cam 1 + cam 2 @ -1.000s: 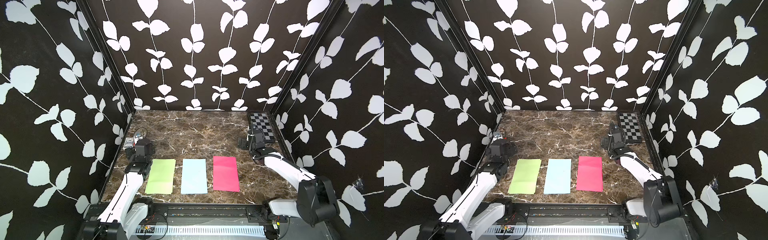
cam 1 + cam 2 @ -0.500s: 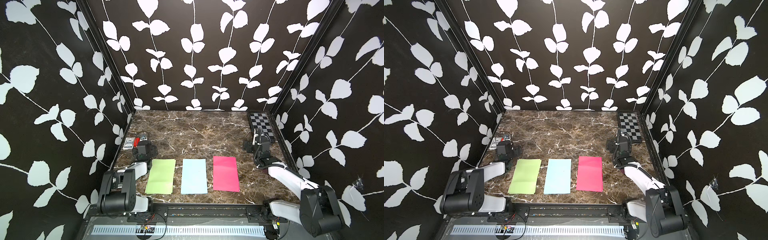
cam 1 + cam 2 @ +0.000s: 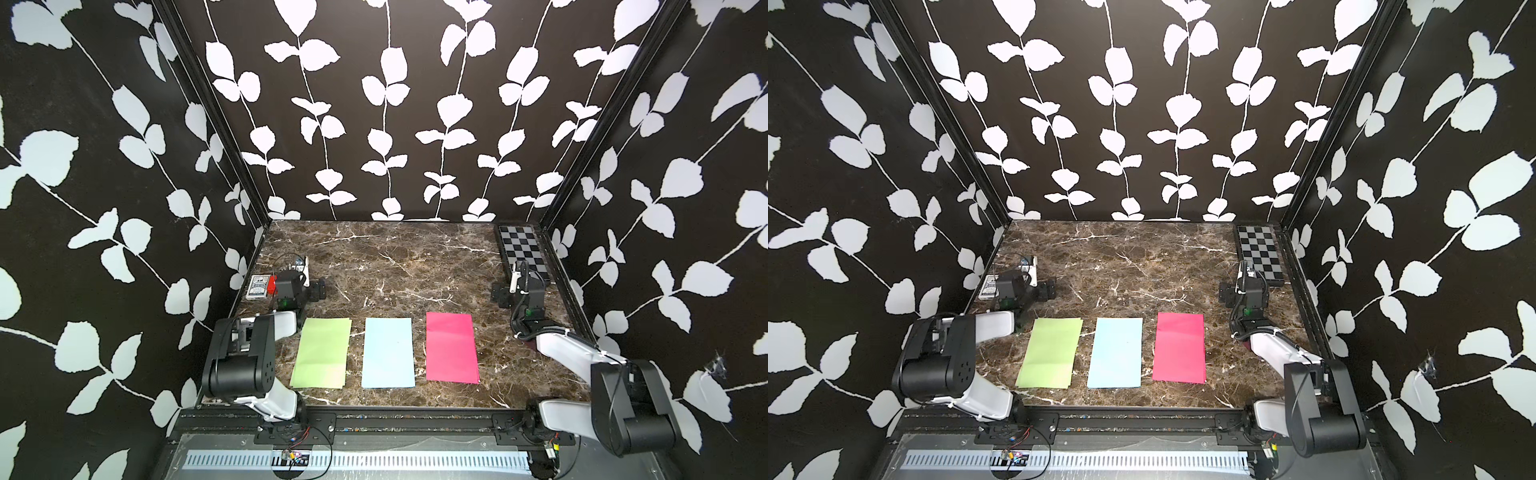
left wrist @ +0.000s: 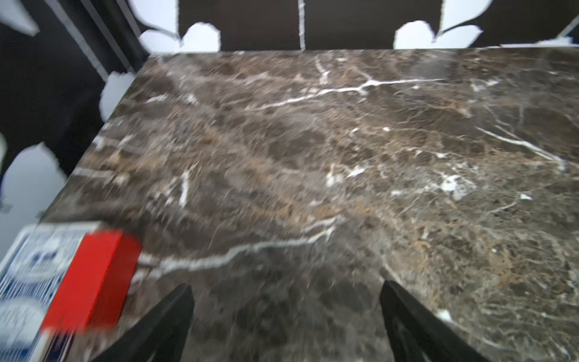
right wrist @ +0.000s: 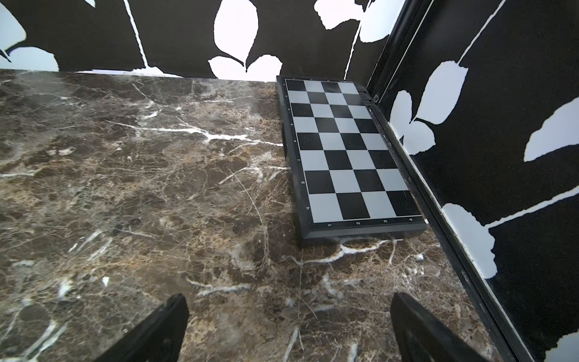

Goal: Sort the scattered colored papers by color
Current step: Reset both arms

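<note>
I take the light blue rectangular paper sheet (image 3: pixel 388 353) as my reference. It lies flat on the dark brown marble tabletop (image 3: pixel 374 257), near the front edge. Just beside it, on the left arm's side, lies the light green rectangular paper sheet (image 3: pixel 320 353). Just beside it on the right arm's side lies the magenta pink rectangular paper sheet (image 3: pixel 451 352). The three are parallel in one row, and a narrow strip of marble separates each from the blue one. I cannot tell if each is one sheet or a small pile.

The left gripper (image 4: pixel 285 291) is behind the blue sheet and out past the green one, low over the marble. In the left wrist view, which is a little blurred, its black fingers (image 4: pixel 175 313) stand wide apart with only bare marble between them, so it holds nothing. Farther out from the blue sheet sits a small blue-and-white card box (image 4: pixel 28 282) with a red block (image 4: pixel 91 279) against it.

The right gripper (image 5: pixel 289 299) is behind the blue sheet and out past the pink one. Its fingers are also spread, with nothing between them. Farther back from the blue sheet, a black-and-grey checkerboard (image 5: pixel 344 156) lies flat along the right wall.
</note>
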`<state>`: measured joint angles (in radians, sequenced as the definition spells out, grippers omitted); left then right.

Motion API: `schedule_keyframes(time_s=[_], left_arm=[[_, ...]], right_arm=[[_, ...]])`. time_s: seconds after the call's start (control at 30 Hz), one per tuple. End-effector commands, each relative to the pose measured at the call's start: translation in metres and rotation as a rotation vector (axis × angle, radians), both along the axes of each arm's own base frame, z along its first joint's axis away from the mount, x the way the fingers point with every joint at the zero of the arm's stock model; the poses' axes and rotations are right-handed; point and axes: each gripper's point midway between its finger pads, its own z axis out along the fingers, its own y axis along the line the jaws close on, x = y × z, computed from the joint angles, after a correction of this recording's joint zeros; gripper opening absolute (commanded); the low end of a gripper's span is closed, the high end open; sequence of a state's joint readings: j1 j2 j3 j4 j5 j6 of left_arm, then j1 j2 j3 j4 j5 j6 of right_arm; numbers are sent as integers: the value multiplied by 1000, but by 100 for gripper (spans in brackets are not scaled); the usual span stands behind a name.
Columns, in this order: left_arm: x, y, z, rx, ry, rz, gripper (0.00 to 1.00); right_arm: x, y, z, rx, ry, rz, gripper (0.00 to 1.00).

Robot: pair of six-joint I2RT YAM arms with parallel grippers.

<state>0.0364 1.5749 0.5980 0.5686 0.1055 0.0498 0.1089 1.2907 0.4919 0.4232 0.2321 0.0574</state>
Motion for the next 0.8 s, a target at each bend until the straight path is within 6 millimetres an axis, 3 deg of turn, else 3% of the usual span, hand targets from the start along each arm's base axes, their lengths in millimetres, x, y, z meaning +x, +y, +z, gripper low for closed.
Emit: schedule_keyframes(time_s=[0.0,0.3,0.43,0.6,0.77], left_arm=[[-6,-12,7,-10,-34,-85,92],[-10,-11,9,4,-63,-74,99],[-12,-11,10,5,-77,-75,99],[-22,3,6,88,-152,67,99],[-21,0,5,91,-176,54,99]], right_arm=[[1,-4,1,-30,-51,10,100],[15,-3,-7,-51,-90,52,100],[22,7,-23,-42,-68,118,100],[19,-3,-29,-21,-98,76,100],[19,-8,-32,-15,-90,48,100]])
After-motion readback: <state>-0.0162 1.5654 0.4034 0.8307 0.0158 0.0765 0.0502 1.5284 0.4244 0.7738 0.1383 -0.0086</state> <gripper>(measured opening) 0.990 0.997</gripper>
